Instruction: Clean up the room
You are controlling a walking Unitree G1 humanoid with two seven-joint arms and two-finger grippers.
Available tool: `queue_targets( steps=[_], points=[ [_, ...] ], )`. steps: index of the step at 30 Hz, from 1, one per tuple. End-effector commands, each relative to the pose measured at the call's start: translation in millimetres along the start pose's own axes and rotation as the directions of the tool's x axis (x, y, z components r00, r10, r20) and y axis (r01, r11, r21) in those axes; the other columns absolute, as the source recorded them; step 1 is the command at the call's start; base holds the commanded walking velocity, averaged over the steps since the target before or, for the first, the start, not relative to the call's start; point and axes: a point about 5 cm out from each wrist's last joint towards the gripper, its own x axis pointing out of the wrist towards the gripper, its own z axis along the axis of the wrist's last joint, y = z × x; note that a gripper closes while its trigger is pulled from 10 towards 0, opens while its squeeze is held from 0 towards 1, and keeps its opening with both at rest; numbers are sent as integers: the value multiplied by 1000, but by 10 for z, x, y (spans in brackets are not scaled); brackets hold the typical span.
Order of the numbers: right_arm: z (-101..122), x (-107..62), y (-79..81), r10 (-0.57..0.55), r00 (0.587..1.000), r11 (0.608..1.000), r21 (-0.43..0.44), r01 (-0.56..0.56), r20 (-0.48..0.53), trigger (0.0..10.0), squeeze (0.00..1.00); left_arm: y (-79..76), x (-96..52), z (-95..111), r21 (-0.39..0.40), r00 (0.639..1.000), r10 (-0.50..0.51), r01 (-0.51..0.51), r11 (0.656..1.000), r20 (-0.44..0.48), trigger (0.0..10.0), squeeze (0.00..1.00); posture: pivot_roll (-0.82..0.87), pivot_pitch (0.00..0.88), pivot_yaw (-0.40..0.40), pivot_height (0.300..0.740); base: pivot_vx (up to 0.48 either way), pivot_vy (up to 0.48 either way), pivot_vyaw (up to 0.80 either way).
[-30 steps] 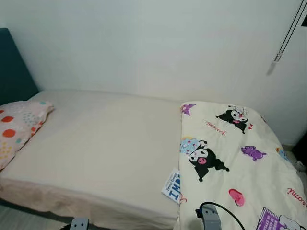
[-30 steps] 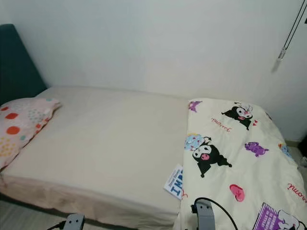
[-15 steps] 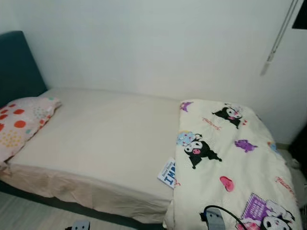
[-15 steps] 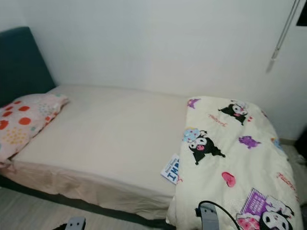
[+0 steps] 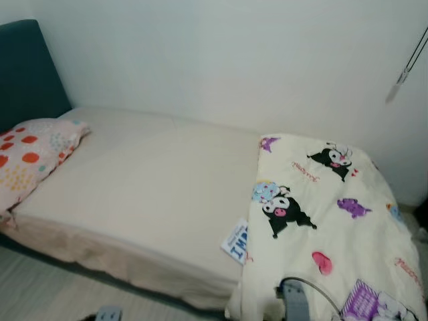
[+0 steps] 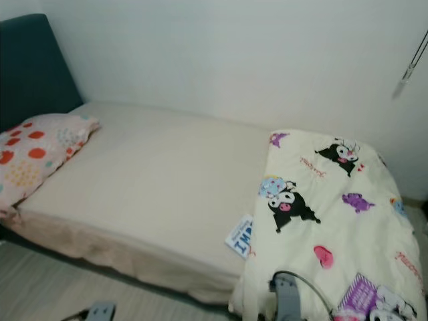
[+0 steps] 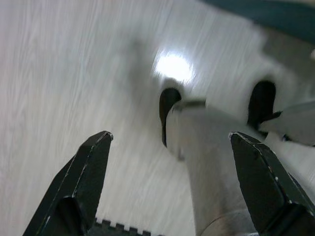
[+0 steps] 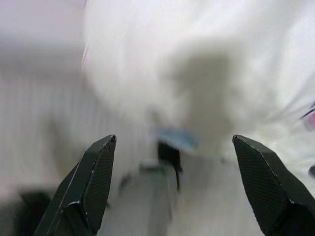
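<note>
Left gripper [image 7: 167, 142] hangs low over pale wood floor [image 7: 59, 73], fingers spread wide, holding nothing; right gripper [image 8: 172, 142] likewise spread and empty, pointed at blurred white fabric. Bed [image 5: 147, 194] with cream sheet runs along the white wall, spotted pillow [image 5: 30, 157] at the dark teal headboard [image 5: 30, 70] end. Cartoon-print duvet [image 5: 328, 221] is bunched over the foot end, blue-and-white tag [image 5: 237, 242] poking out at its edge.

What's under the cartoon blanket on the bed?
A blue-and-white paper sticks out from under the blanket's edge onto the mattress. The rest of it, and anything else beneath, is covered.
</note>
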Motion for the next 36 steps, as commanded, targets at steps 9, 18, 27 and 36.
queue_targets(
  steps=[9,18,27,36],
  points=[
    [705,28,234,109,970,975,166,-147,218,10000,0,52,9,236,-46,995,29,-25,999,93,10000,0,-26,0,-9,715,0,0,0],
    [1012,-4,464,234,923,953,117,-280,305,10000,0,52,2,647,-161,968,10,31,987,251,10000,0,-14,0,-21,695,0,0,0],
    [1113,-17,552,254,919,967,-42,-253,303,10000,0,50,-13,813,-187,951,-5,67,980,310,10000,0,-17,0,-19,665,0,0,0],
    [1320,-54,479,217,916,974,-141,-179,338,10000,0,75,-1,596,-204,968,5,47,978,250,10000,0,-14,0,-24,630,0,0,0]
  ],
)
